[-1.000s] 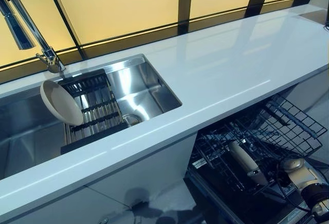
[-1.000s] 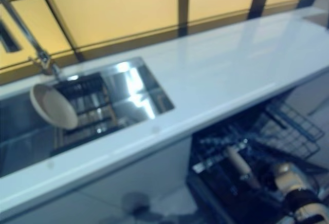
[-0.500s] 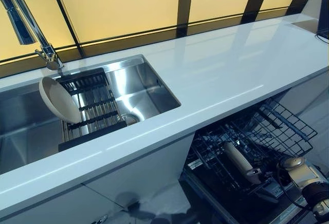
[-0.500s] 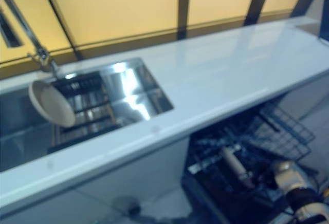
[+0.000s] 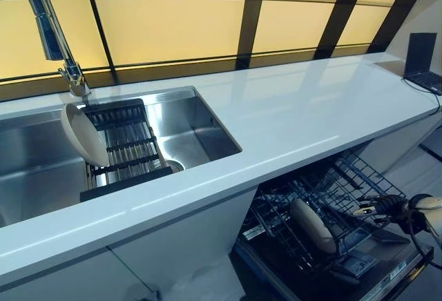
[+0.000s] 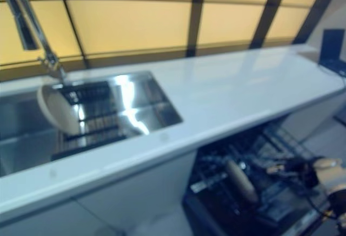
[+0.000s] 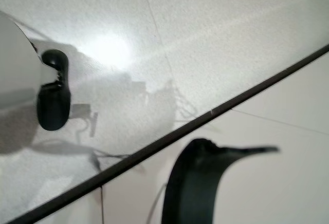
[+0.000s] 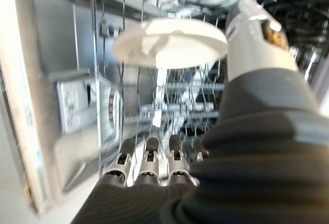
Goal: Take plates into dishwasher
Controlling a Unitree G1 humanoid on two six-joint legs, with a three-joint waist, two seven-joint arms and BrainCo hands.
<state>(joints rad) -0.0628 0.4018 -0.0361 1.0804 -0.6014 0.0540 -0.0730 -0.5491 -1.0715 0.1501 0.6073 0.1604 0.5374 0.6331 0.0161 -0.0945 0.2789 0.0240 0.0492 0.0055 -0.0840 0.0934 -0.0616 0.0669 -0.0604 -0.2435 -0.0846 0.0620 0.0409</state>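
Note:
One cream plate [image 5: 84,135] leans on edge in a black drying rack [image 5: 128,142] inside the steel sink [image 5: 200,132]. A second cream plate [image 5: 312,225] stands on edge in the pulled-out lower dishwasher rack [image 5: 345,177]; it also shows in the right wrist view [image 8: 169,41]. My right hand [image 5: 383,208] hovers over the rack just to the right of that plate, a short gap away, with its fingers [image 8: 149,165] straight and holding nothing. My left hand shows in no view.
A white counter [image 5: 290,114] runs above the open dishwasher. A tall tap [image 5: 52,32] stands behind the sink. A dark laptop [image 5: 421,59] sits at the counter's far right end. The lowered dishwasher door [image 5: 387,273] juts out below the rack.
The camera has tilted up and shifted. My right hand has risen and drawn back a little to the right of the plate in the dishwasher rack, which stays where it was.

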